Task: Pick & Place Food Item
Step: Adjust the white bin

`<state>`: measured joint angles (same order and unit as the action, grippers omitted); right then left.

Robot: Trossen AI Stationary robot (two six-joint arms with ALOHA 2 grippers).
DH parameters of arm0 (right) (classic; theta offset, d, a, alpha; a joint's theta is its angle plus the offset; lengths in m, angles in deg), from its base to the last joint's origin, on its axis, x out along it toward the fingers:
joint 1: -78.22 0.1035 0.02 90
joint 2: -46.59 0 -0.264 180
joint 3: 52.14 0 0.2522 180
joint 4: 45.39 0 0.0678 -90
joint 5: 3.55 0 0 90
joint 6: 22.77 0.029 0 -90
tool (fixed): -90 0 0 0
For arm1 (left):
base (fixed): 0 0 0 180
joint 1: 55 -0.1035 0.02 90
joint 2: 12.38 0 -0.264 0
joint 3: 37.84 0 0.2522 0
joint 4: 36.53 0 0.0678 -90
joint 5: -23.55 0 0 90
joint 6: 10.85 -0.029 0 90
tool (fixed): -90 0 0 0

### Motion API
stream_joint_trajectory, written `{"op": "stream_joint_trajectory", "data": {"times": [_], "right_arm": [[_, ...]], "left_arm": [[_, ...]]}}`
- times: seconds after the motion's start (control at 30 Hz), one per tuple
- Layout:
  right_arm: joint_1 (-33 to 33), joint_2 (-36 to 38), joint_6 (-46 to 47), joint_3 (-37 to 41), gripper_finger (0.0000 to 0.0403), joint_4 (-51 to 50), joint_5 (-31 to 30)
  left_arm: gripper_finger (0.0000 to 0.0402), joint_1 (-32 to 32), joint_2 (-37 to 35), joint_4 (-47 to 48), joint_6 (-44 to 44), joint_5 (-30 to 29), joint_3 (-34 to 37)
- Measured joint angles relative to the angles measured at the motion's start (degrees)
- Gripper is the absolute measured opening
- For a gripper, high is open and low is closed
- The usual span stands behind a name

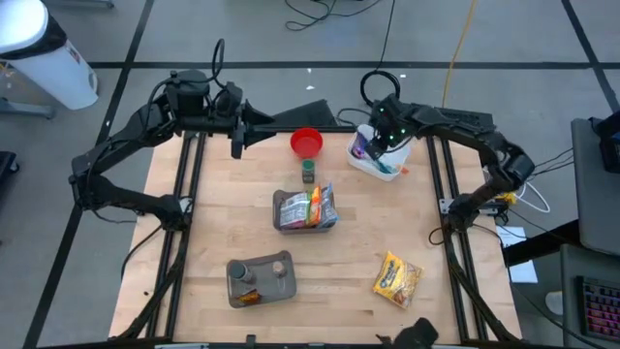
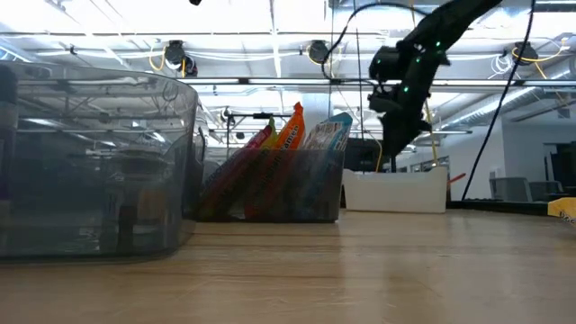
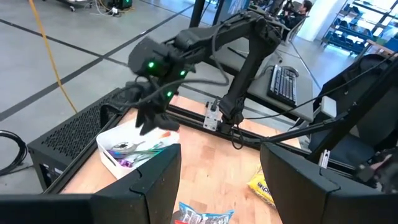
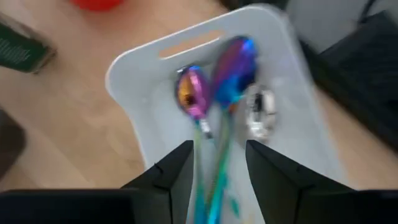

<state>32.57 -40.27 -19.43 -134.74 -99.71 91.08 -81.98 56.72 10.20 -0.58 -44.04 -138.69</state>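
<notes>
At one o'clock on the table: right gripper [image 4: 219, 163] hangs over the white plastic bin [image 1: 380, 155] of iridescent metal spoons [image 4: 208, 90], fingers parted, nothing between them.
Left gripper [image 3: 221, 168]: waits at eleven o'clock, jaws apart, empty.
Food item: yellow crinkled snack bag [image 1: 398, 277] lies at five o'clock, well apart from both arms.
Progress: judged barely begun; pick and placement both remain.
Middle: grey bin of colourful snack packets [image 1: 306, 209].

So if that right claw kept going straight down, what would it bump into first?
Most likely the iridescent metal spoons lying in the white plastic bin; the right gripper hangs open directly above them, though the gap is hard to judge.
</notes>
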Motion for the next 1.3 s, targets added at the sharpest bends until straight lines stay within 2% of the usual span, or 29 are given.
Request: {"op": "stream_joint_trajectory", "data": {"times": [0.1, 0.2, 0.33, 0.4, 0.47, 0.63, 0.83, 1.3], "right_arm": [[-0.5, 3.1, -1.8, 0.0, 0.0137, -3.6, -3.1], [-0.6, 5.2, -2.2, 0.0, 0.0116, -7.5, -3.2], [-0.4, 6.5, -2.1, 0.0, 0.0057, -12.0, -3.3], [-0.4, 6.5, -1.9, 0.0, 0.0021, -14.0, -5.7], [-0.4, 6.4, -1.9, 0.0, 0.0007, -15.2, -8.4], [-0.5, 4.6, -2.3, 0.0, 0.0025, -19.7, -10.6], [-0.5, 3.6, -2.4, 0.0, 0.0003, -22.5, -10.6], [-0.5, 3.6, -0.4, 0.0, 0.0009, -29.2, -10.5]], "left_arm": [[0.023, 0.0, 0.0, 0.0, -0.1, 0.0, 0.0], [0.023, 0.0, 0.0, 0.0, -0.7, 0.0, 0.0], [0.023, 0.0, 0.1, 0.0, -1.2, 0.0, 0.0], [0.023, 0.0, 0.5, -0.1, -1.3, 0.0, 0.0], [0.023, 0.0, 0.8, 0.2, -1.3, -0.1, 0.0], [0.023, 0.1, 1.2, 0.2, -1.2, 0.1, 0.0], [0.023, 0.1, 2.1, 0.3, -1.2, 0.1, 0.0], [0.023, 0.0, 2.2, 0.2, -2.5, -1.9, 0.0]]}}
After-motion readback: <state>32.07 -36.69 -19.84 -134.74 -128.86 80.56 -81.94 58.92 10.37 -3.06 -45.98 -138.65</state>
